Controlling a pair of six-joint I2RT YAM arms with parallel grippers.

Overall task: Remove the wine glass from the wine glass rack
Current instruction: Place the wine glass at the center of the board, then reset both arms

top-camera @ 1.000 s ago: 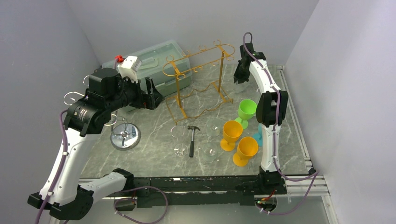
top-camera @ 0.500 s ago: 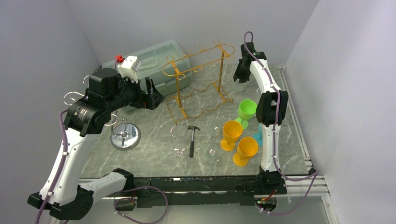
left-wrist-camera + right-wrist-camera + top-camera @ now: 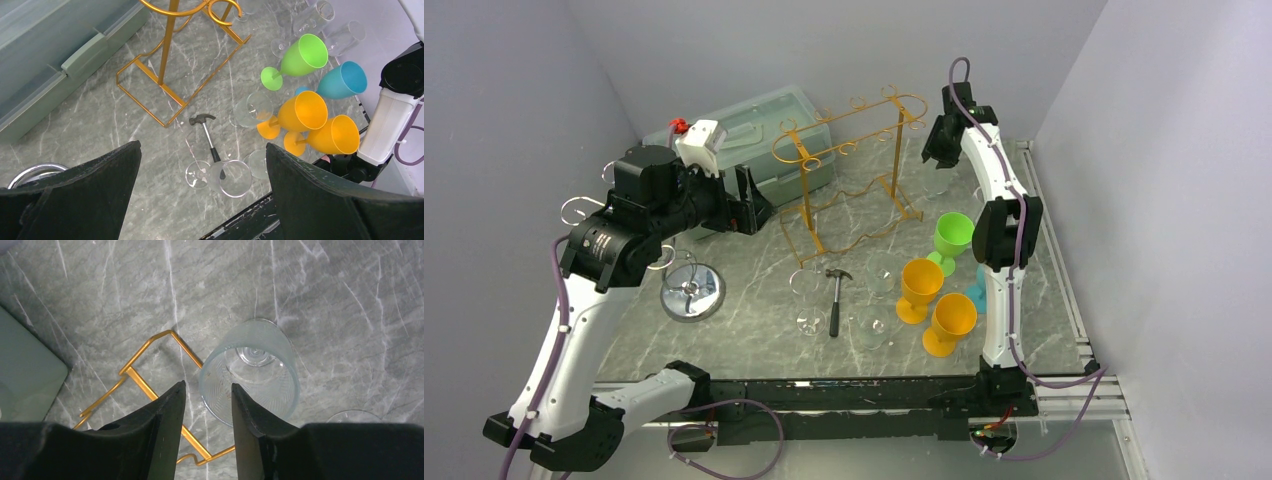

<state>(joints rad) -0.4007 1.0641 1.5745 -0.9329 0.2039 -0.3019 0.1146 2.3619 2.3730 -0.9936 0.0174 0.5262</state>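
Right gripper (image 3: 207, 388), one hammer (image 3: 835, 300), two orange goblets (image 3: 921, 284) (image 3: 951, 321)

Ribbed clear wine glass (image 3: 250, 372); probably metal rack (image 3: 167, 42).

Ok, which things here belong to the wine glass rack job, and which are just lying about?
Job: wine glass, gold rack, right gripper.
Lying about: hammer, green goblet, blue goblet, orange goblets, storage bin, metal dish.

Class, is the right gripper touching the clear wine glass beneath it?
Cannot tell. In the right wrist view, a finger of the right gripper overlaps the wine glass, hiding any gap.
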